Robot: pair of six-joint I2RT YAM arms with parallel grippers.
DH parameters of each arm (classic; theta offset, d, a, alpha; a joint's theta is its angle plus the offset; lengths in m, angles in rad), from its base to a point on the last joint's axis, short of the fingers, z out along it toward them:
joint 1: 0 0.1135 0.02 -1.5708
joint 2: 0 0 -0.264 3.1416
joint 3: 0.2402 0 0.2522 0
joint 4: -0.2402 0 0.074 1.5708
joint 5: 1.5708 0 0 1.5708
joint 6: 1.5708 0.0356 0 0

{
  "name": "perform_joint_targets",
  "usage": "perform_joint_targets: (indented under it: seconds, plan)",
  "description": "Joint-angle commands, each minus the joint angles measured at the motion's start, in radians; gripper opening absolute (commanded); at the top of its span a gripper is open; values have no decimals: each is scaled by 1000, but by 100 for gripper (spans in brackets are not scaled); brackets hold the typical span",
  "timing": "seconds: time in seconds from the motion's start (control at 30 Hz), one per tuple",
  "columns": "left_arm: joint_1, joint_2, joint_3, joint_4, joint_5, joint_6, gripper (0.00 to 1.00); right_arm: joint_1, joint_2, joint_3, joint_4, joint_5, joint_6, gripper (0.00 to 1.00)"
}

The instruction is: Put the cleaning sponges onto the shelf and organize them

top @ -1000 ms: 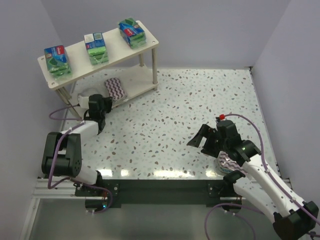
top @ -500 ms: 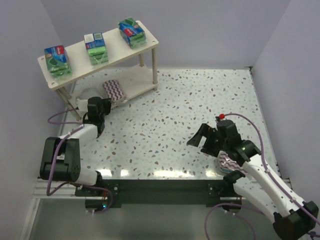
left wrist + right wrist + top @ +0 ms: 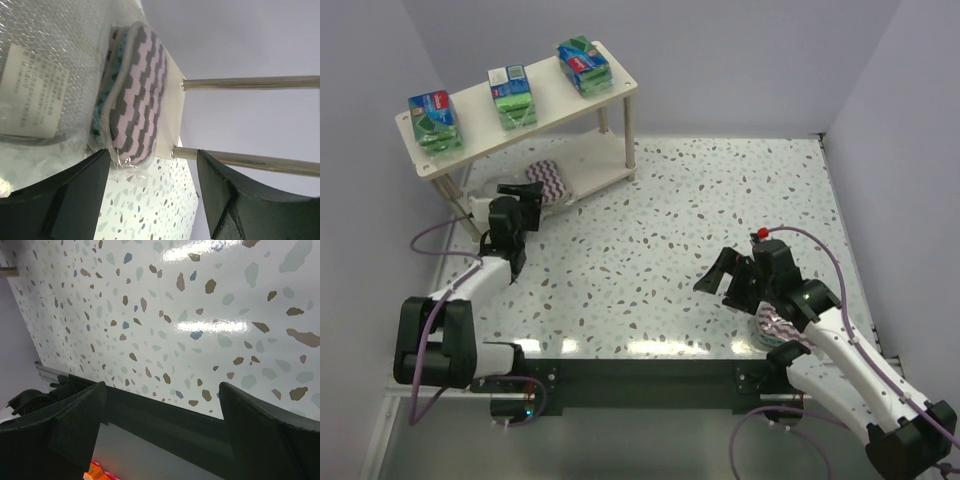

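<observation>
A white table (image 3: 720, 200) speckled with brown, grey and blue flecks is filling the middle of the scene. Pale lavender panels are closing it in: a back wall (image 3: 740, 60), a left wall (image 3: 360, 70) and a right wall (image 3: 910, 130). Overhead light is throwing bright glare (image 3: 660, 347) along the near edge, where a dark rail (image 3: 640, 372) is running across.

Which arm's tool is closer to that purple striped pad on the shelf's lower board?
The left. The left tool is open right in front of the striped pad; the right tool is far across the table, near its front edge.
</observation>
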Motion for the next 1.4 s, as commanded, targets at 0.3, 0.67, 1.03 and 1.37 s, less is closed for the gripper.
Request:
perform_joint_targets:
  seconds: [0.3,0.67,1.03,1.37]
  plan:
    - [-189,-250,-47,-93,167,82,89,2,-29,128,-217,301,-7,98]
    - [-515,-270,-73,-124,523,237,91,-16,112,259,-554,764,166,98]
    - [-789,-299,-134,-127,513,298,86,-137,214,69,-449,625,261,98]
    - [-790,-379,-200,-159,508,309,86,-139,322,-36,-298,612,313,92]
